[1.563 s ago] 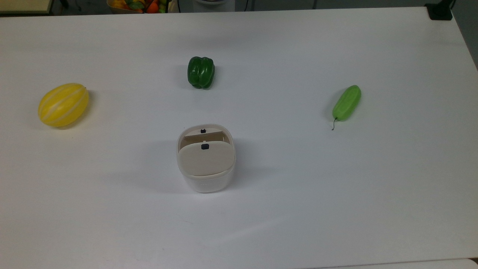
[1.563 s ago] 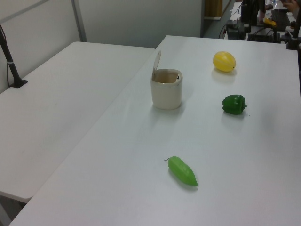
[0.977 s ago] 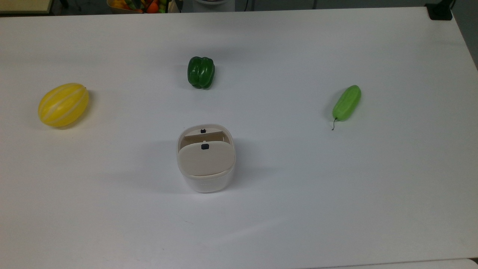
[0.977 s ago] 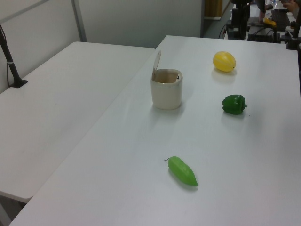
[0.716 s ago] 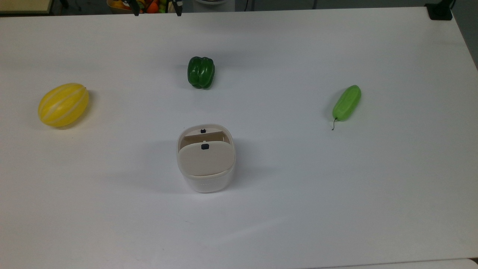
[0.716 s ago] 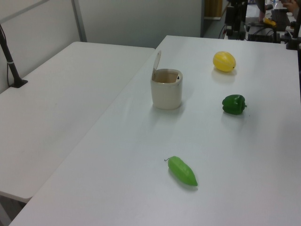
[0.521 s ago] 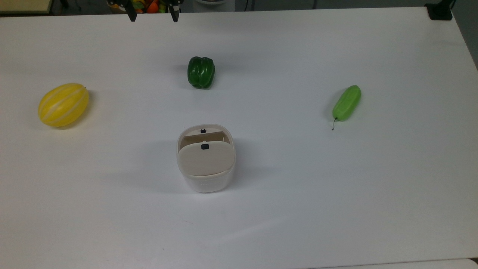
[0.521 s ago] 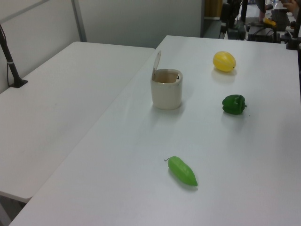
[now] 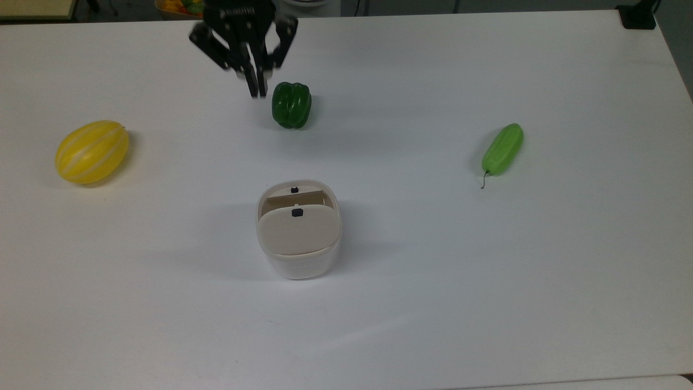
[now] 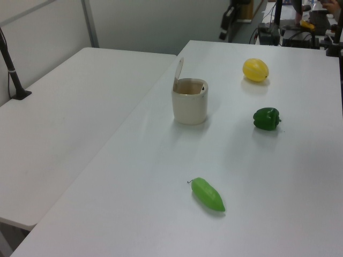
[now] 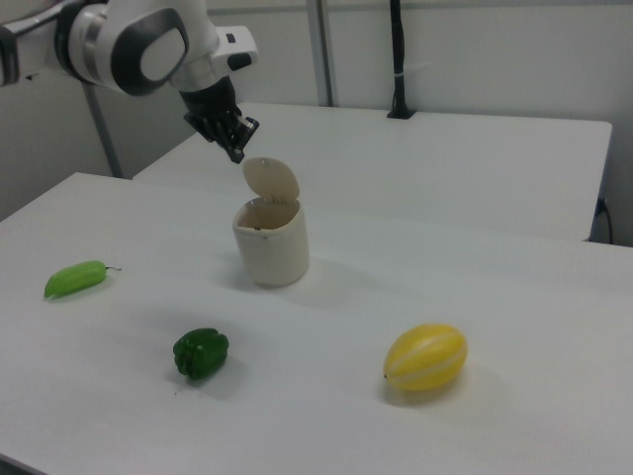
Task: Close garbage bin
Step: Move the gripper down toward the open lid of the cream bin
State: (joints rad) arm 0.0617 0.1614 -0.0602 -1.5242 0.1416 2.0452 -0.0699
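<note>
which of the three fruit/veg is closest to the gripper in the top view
The dark green bell pepper, just to the top view's right of the gripper; the yellow melon and light green cucumber lie far off.

The arm (image 11: pixel 138 45) runs off the right view's left and top edges, the top view's upper edge cuts off the gripper (image 9: pixel 257 92) body, and a basket (image 9: pixel 176 5) there holds what may be fruit, mostly hidden.
</note>
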